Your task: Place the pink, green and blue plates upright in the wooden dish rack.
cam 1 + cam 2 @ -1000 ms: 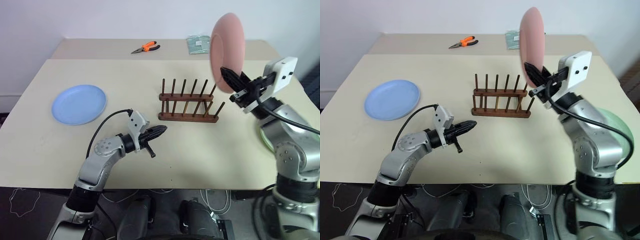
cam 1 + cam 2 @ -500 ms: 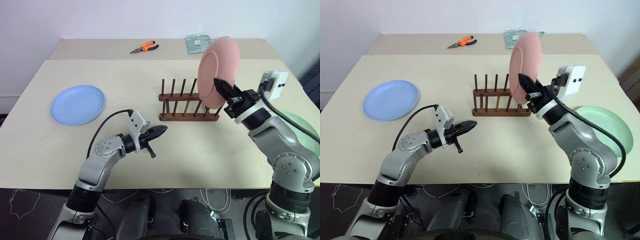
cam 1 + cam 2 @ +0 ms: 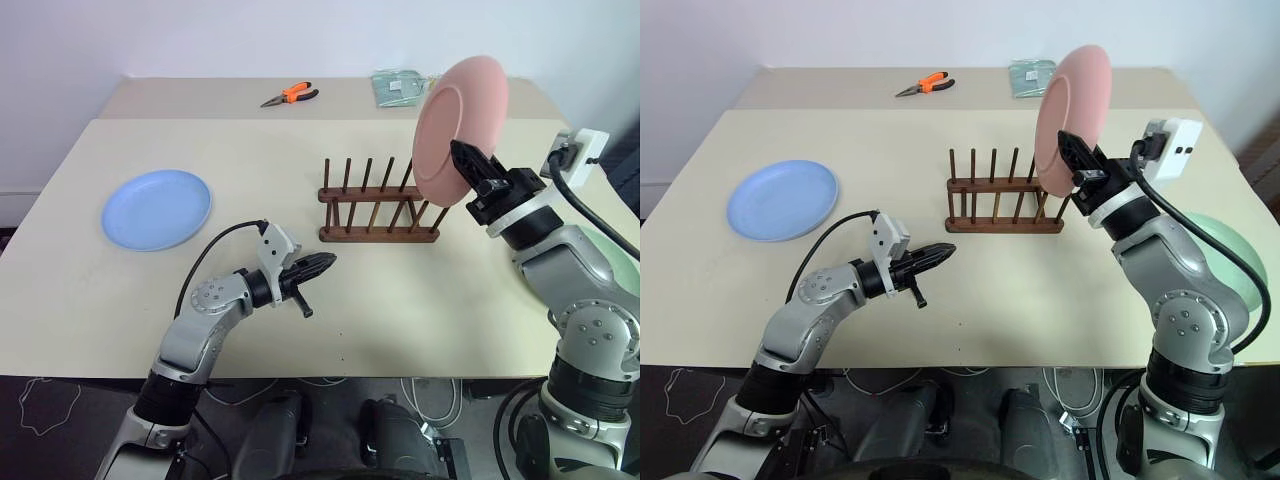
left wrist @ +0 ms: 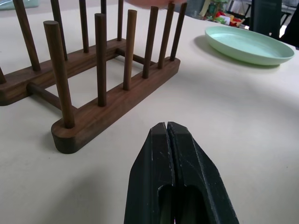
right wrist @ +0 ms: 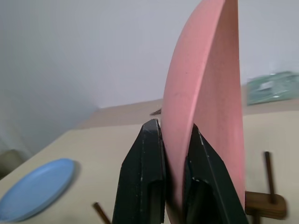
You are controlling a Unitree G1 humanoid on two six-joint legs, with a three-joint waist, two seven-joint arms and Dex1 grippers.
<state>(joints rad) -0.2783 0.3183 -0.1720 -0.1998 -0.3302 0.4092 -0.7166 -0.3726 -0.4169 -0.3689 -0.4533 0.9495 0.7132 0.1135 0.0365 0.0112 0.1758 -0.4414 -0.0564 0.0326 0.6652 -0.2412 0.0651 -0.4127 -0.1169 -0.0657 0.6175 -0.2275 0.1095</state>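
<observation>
From the head camera you see the right gripper (image 3: 470, 165) clamped on the lower rim of the pink plate (image 3: 460, 117), holding it on edge in the air above and just behind the right end of the wooden dish rack (image 3: 377, 210). Gripping at the rim leaves the rest of the plate free to slide down between the pegs, and I judge that is why you carry it upright rather than flat. The left gripper (image 3: 318, 266) hangs low over the table (image 3: 250, 140) in front of the rack, jaws pressed together and holding nothing, out of the plate's way. The blue plate (image 3: 157, 208) lies flat well to the left, the green plate (image 3: 1220, 255) flat at the right edge behind the right arm. The table is pale beige and matte; a second one butts against its far edge, carrying orange-handled pliers (image 3: 291, 96) and a greenish packet (image 3: 399, 86), with a plain white wall behind.

In the left wrist view your closed fingers (image 4: 175, 182) point at the near end of the rack (image 4: 93, 93), whose slots all stand empty. The green plate (image 4: 245, 44) rests beyond it on bare tabletop, and some dark clutter shows past the table edge.

In the right wrist view the two fingers (image 5: 152, 179) pinch the pink plate (image 5: 205, 98) from both faces, its bowl curving away to one side. Below, peg tips and one rail end of the rack (image 5: 264, 200) show, so the plate is not yet seated. The blue plate (image 5: 37, 193) sits far off on the table.
</observation>
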